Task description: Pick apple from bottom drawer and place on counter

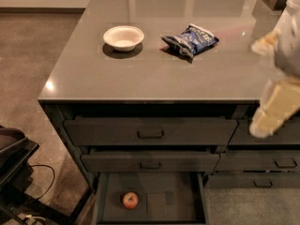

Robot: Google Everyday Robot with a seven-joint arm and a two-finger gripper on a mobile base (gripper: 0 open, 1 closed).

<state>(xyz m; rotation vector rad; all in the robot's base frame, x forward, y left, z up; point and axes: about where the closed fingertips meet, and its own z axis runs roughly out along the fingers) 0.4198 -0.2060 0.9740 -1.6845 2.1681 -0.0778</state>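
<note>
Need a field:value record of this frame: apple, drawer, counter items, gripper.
apple: on the bottom drawer's floor, left of centre
bottom drawer: pulled open
counter: holds a white bowl and a blue snack bag, side by side and apart
gripper: at the right edge, in front of the counter's front edge, above and right of the apple, not touching it
task state: apple not yet picked

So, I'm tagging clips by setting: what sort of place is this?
Probably a kitchenette or break room: a glossy counter over stacked drawers, a white bowl and chip bag on top, an apple in the open bottom drawer. The gripper hangs at the frame's right edge.
</note>
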